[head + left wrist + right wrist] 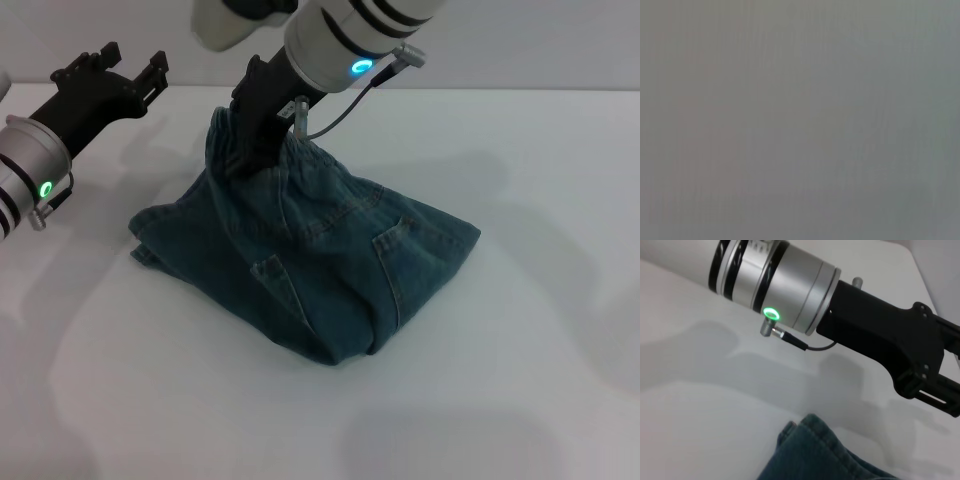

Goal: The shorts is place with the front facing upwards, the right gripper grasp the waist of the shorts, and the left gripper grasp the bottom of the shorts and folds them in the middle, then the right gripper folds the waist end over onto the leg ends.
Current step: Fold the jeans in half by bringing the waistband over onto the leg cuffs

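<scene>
The blue-green denim shorts lie folded on the white table, back pockets showing. My right gripper, on the cyan-lit wrist, is shut on the ruffled waist and holds it up, so the cloth hangs like a tent. The low left edge of the denim rests flat on the table; I cannot tell whether it is the leg ends. My left gripper hovers open and empty at the far left, apart from the shorts. In the right wrist view, the left arm's green-lit wrist passes above a denim corner.
A thin dark cable loops from the right wrist just above the cloth. Bare white table surrounds the shorts on the right and front. The left wrist view is a plain grey blur with nothing to make out.
</scene>
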Controlling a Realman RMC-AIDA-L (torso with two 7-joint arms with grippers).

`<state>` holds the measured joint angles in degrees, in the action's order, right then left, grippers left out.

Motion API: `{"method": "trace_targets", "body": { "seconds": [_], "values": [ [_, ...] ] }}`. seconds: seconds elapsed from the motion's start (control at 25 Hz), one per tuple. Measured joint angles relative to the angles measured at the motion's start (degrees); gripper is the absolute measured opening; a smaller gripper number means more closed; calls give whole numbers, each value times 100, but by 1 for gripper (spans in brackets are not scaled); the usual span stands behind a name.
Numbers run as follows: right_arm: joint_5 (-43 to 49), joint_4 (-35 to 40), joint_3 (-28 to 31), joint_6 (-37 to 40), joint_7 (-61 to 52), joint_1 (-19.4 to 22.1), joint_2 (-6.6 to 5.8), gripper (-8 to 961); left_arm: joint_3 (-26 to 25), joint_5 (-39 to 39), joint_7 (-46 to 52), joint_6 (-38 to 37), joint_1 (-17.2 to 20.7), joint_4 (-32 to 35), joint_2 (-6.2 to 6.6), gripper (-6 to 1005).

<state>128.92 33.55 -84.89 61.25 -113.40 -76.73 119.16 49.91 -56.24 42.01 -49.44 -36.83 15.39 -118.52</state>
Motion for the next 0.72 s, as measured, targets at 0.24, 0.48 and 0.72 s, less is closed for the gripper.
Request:
{"method": "trace_targets", "body": {
  "seconds": [0.24,0.48,0.72],
  "values": [
    [-47,3,-285,-325,1,-41,22,488,-1,8,0,-9,-1,-44,-2,648],
    [-150,20,-427,-603,-30,-50,26,491,2,9,0,-12,-7,-45,-3,648],
    [-527,23,-1022,-877,-41,-115,27,495,-12,9,0,-5,-40,-47,-3,648]
  ]
}}
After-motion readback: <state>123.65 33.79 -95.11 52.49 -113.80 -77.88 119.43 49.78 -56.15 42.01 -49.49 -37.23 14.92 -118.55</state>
